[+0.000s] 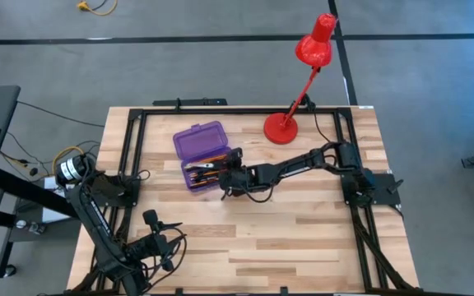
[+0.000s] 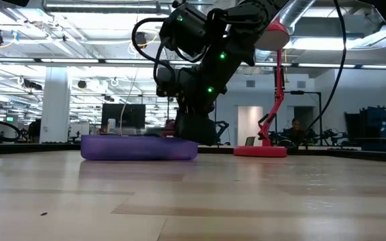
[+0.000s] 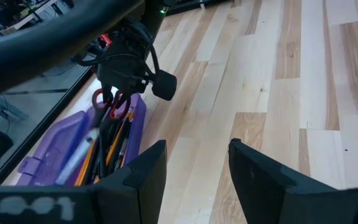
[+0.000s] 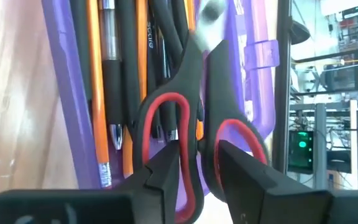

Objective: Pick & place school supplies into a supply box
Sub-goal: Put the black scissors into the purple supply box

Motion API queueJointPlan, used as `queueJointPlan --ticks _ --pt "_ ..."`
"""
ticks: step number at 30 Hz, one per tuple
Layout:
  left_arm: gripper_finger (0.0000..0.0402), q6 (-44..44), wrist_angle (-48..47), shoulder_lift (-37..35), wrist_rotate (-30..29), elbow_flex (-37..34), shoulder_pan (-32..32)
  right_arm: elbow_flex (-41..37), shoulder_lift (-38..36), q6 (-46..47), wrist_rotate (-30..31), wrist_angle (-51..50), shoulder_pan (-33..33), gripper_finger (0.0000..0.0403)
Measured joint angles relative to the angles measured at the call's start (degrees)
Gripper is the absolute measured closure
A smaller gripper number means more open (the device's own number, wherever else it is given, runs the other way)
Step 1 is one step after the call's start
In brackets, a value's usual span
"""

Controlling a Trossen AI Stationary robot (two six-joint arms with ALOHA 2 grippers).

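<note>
The purple supply box [image 1: 197,141] lies open at the table's far left, and its tray [image 4: 61,93] holds orange pencils [image 4: 95,81] and black pens [image 4: 120,74]. Red-handled scissors [image 4: 191,93] lie on top of them, blades pointing into the tray. My right gripper [image 4: 197,152] slants down over the tray's right end, open. Its fingertips stand in the two finger loops, close on either side of the joined inner bars [image 4: 196,168]. My left gripper [image 3: 197,155] waits open above the table's near left, holding nothing.
A red desk lamp [image 1: 285,127] stands on its round base at the far side, to the right of the box. Bare wood [image 1: 303,238] stretches across the near and right parts of the table. Black frame rails [image 1: 130,148] run along the edges.
</note>
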Motion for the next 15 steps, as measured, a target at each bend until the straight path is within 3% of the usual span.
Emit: queueJointPlan --ticks 15 --pt "0.0239 -0.01 0.0 0.0 0.0 0.0 0.02 -0.02 -1.91 0.0 -0.54 0.01 0.55 0.0248"
